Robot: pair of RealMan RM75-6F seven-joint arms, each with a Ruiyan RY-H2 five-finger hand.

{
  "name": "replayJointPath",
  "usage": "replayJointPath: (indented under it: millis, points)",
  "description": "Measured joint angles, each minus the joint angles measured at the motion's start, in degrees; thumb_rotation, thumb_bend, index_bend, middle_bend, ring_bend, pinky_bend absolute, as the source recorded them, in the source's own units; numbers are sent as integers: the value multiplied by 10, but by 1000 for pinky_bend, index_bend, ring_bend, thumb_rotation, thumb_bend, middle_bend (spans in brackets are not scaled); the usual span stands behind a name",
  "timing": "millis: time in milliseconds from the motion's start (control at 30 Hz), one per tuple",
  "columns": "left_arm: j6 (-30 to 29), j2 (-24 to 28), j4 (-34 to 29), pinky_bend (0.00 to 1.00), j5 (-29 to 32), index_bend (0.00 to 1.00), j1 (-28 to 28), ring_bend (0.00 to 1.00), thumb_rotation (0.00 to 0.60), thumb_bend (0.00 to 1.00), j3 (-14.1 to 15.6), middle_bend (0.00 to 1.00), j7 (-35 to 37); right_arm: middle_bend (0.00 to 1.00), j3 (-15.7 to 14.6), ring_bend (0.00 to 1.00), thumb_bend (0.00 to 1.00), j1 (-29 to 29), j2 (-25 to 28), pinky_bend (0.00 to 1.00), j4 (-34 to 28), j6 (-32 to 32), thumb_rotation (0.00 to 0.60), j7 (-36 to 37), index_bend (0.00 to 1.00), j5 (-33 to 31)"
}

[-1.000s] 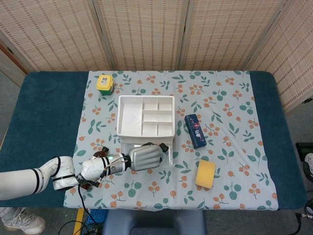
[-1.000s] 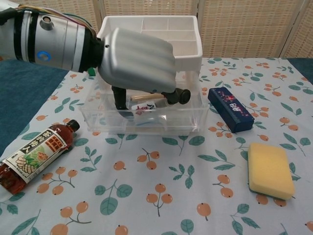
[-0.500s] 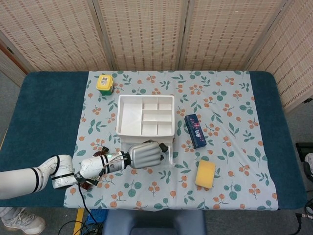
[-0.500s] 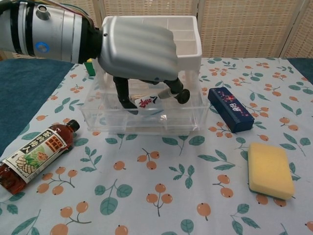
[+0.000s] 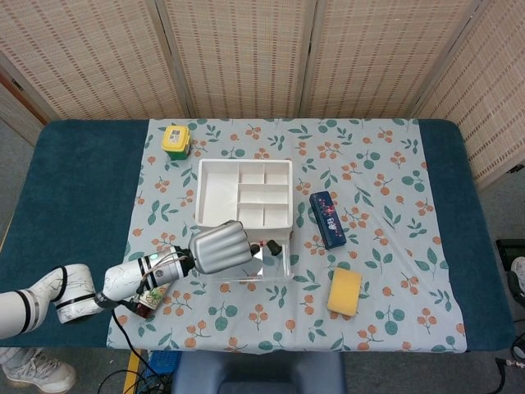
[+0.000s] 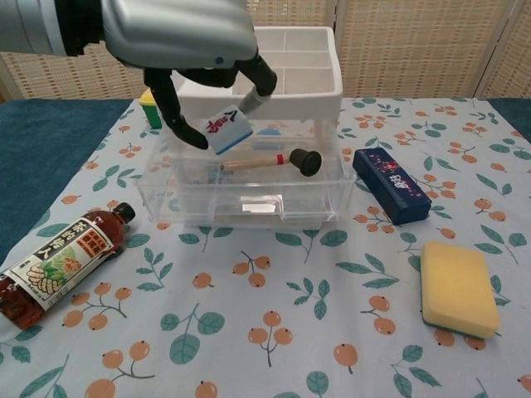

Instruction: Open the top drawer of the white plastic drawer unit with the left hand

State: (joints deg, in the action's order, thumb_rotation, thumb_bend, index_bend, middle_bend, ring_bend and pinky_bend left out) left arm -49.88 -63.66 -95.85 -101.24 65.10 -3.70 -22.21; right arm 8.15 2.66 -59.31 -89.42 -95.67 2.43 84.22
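Drawer (image 6: 249,199) pulled out, wooden-handled tool inside, left hand (image 6: 178,33) above it, fingers (image 6: 170,108) pinching a small card (image 6: 226,129).

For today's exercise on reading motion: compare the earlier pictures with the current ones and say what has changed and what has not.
The left hand has risen out of the open clear drawer, lifting a small white packet pinched in its fingers. The wooden-handled tool now lies uncovered inside the drawer. The bottle, sponge, blue box and white organizer tray stayed put.
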Motion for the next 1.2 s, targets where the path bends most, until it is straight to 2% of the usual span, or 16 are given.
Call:
replayJointPath:
  millis: [400, 733, 867, 1200]
  points:
    - [-98, 75, -21, 1000, 33, 556, -108, 1000, 600, 160, 9, 944, 16, 7, -3, 10, 393, 1, 1, 17, -4, -9, 600, 4, 0, 13]
    - [-131, 104, -2, 1000, 84, 549, -191, 1000, 600, 160, 26, 944, 33, 8, -6, 10, 393, 4, 3, 17, -8, -20, 600, 4, 0, 26]
    - [-127, 99, 21, 1000, 112, 547, -211, 1000, 600, 160, 30, 943, 35, 8, -7, 10, 393, 2, 4, 16, -10, -20, 600, 2, 0, 33]
    - [-42, 29, 94, 1000, 169, 531, -211, 1000, 600, 161, 32, 942, 19, 7, -10, 10, 392, 5, 6, 16, -18, -24, 600, -7, 0, 38]
